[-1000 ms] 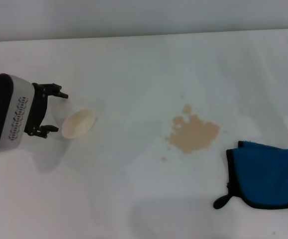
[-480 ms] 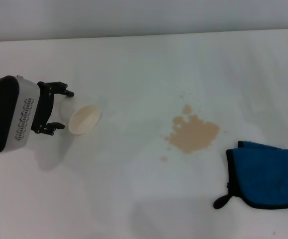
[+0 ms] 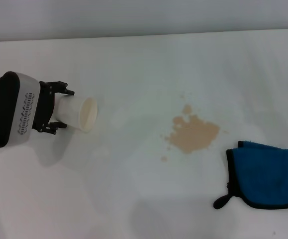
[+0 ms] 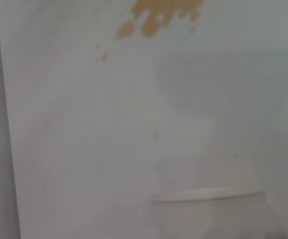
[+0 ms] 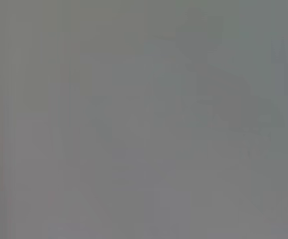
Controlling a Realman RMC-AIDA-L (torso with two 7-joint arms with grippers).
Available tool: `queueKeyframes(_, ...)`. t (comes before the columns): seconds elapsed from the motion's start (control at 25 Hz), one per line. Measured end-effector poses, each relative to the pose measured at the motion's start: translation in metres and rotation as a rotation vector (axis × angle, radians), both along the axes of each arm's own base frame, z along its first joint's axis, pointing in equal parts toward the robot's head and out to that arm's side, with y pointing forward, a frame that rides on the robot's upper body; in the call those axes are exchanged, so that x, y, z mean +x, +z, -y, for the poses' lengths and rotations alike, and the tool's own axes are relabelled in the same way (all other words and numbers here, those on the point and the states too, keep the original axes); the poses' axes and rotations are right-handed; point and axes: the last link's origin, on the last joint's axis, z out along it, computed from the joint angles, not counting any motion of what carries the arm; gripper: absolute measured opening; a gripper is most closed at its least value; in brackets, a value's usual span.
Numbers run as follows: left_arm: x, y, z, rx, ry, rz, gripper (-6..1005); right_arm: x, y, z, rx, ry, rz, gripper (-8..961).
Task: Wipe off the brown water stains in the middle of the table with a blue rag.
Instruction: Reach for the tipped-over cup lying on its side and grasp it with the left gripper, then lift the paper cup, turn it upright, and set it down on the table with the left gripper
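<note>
A: Was any wiping done?
B: No. The brown water stains sat mid-table; the blue rag lay untouched near its right edge.
A: And the left gripper?
B: Clamped on a paper cup near the left edge.

The table is evenly, softly lit with faint shadows; the left wrist view is blurred, the right a featureless grey

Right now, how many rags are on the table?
1. The blue rag lies flat on the table, on the robot's right, just beyond the brown water stains.
</note>
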Motion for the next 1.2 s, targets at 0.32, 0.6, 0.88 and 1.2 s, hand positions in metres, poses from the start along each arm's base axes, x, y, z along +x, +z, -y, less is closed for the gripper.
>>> queueKeyframes(0.32, 0.0, 0.0, 0.0, 0.006, 0.011, 0.017, 859, -0.001, 0.001, -0.004, 0.002, 0.002, 0.0, 633)
queueKeyframes(0.6, -0.001, -0.001, 0.002, 0.01, 0.024, 0.042, 729, -0.001, 0.002, -0.005, 0.007, 0.003, 0.005, 632)
queueKeyframes(0.88, 0.004, 0.006, 0.003, 0.07, 0.066, 0.187, 696, 0.0, 0.004, -0.005, 0.0, 0.009, 0.022, 630)
queueKeyframes(1.2, 0.001, 0.032, 0.022, 0.199, 0.196, 0.599, 643, 0.005, 0.015, 0.001, 0.019, 0.012, 0.049, 629)
